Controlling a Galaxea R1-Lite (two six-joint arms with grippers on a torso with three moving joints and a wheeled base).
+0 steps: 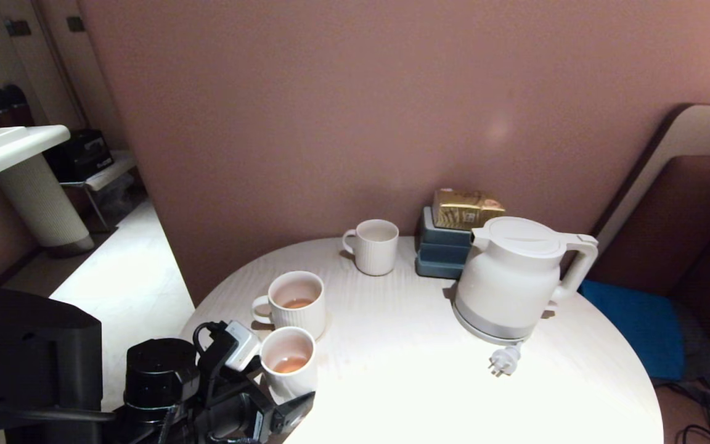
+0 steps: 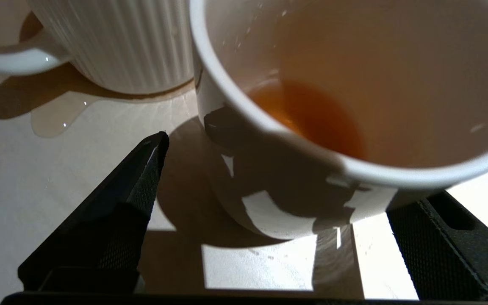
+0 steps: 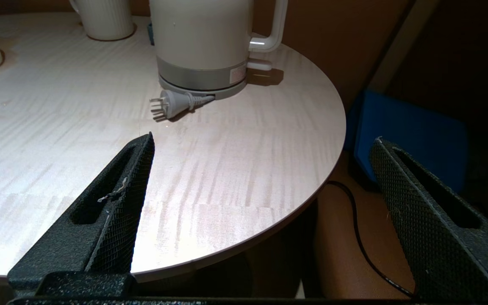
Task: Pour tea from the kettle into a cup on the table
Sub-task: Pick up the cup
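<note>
White table [image 1: 429, 370] holds 1 kettle [image 1: 509, 280] upright on the right w/ its plug [image 1: 503, 362] lying just in front, 2 ribbed mugs [image 1: 296, 303] w/ handles, and 1 plain cup [image 1: 290, 364] at the near left edge w/ a bit of amber tea [image 2: 311, 116] inside. Left gripper [image 2: 269, 220] sits at the cup, fingers [image 2: 112, 228] spread wide either side, not touching it. Small spill [image 2: 53, 123] by the nearer mug. Right gripper [image 3: 261, 203] hangs spread apart at the table's near right edge, nothing between. 1 gold pack [image 1: 466, 208] on blue boxes [image 1: 441, 253] at the back.
</note>
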